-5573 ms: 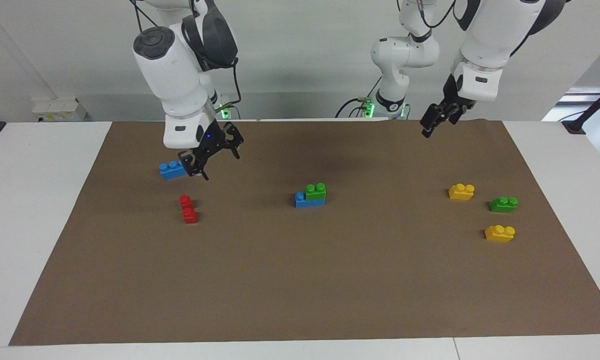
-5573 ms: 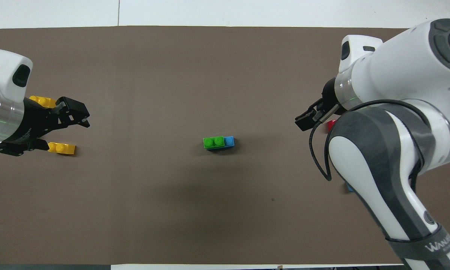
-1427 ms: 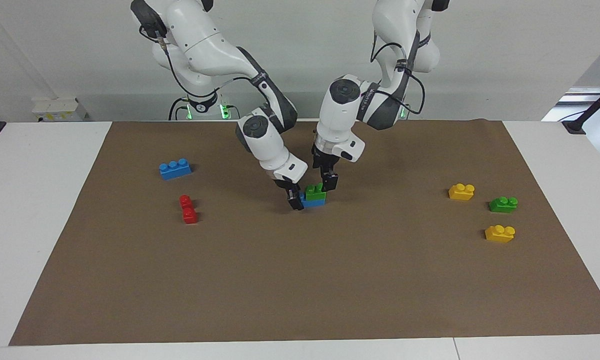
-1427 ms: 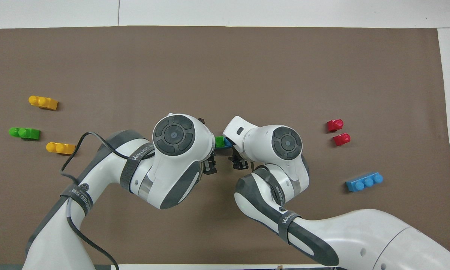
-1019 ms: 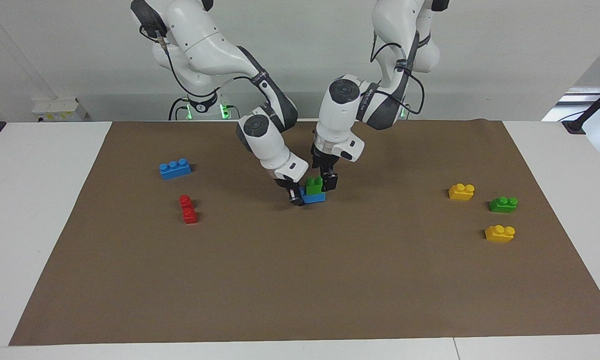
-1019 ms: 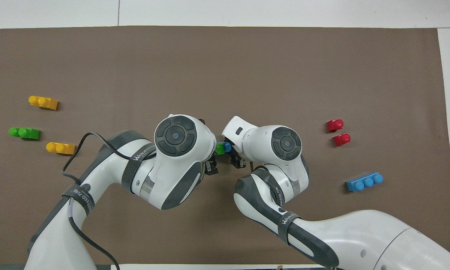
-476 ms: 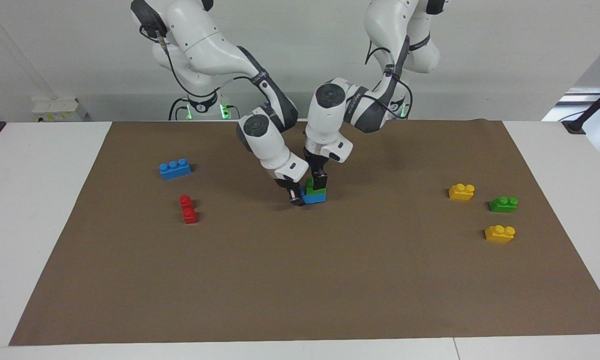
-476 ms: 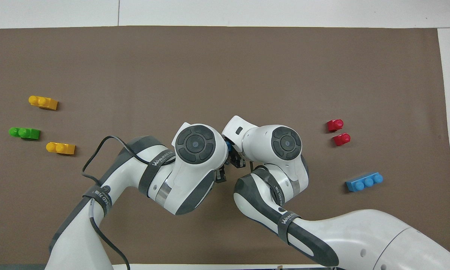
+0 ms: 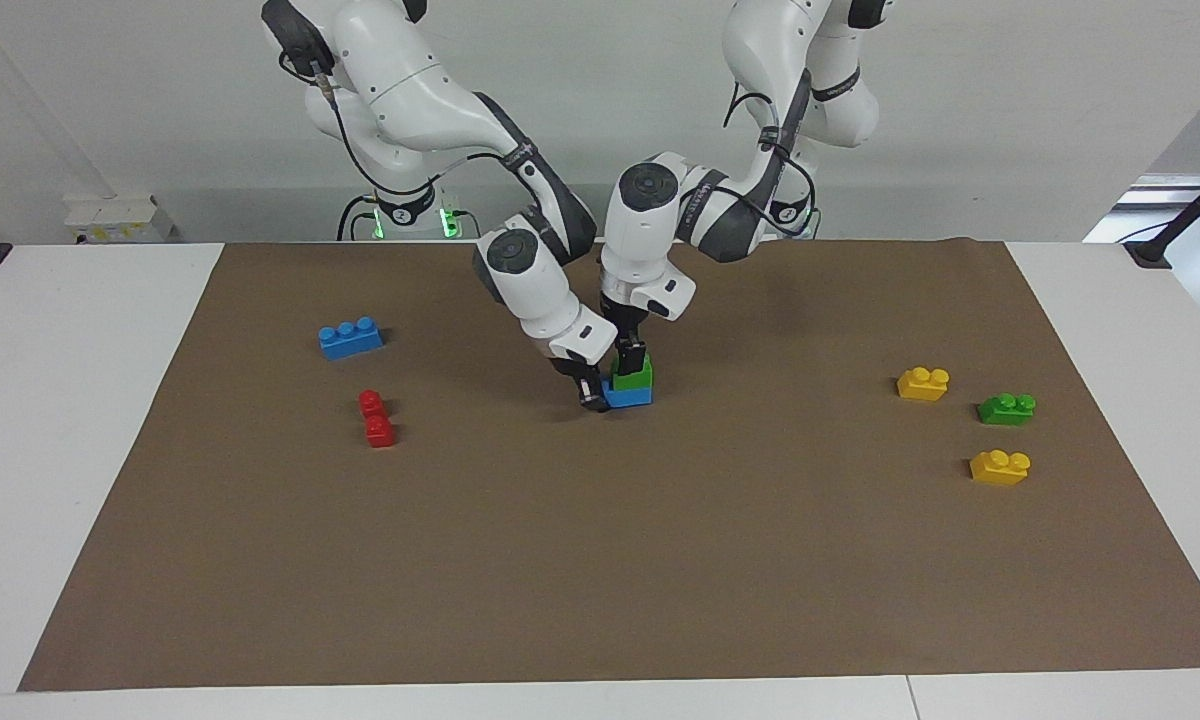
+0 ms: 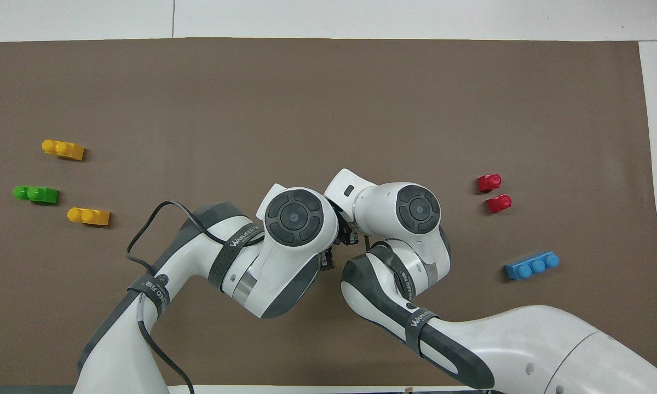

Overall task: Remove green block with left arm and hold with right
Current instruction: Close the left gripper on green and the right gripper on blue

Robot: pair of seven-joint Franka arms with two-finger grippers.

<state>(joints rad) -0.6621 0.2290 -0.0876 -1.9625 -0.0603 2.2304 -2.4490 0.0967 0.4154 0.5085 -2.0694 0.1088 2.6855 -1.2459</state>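
The green block [image 9: 636, 379] sits on a short blue brick [image 9: 630, 396] at the middle of the brown mat. My left gripper [image 9: 631, 358] is down on the green block's top and open, with a dark finger [image 9: 633, 354] covering the studs. My right gripper [image 9: 590, 392] is low at the blue brick's end toward the right arm's side, shut on it. In the overhead view both wrists cover the stack and the grippers' tips.
A long blue brick [image 9: 351, 338] and two red blocks [image 9: 375, 418] lie toward the right arm's end. Two yellow bricks [image 9: 923, 383] [image 9: 999, 467] and a second green one [image 9: 1007, 408] lie toward the left arm's end. The brown mat [image 9: 600, 560] covers the table.
My left gripper has moved from beside the green block to over it, toward the right arm's end. The block tipped up, then settled flatter. The right gripper has come down and closed on the blue brick.
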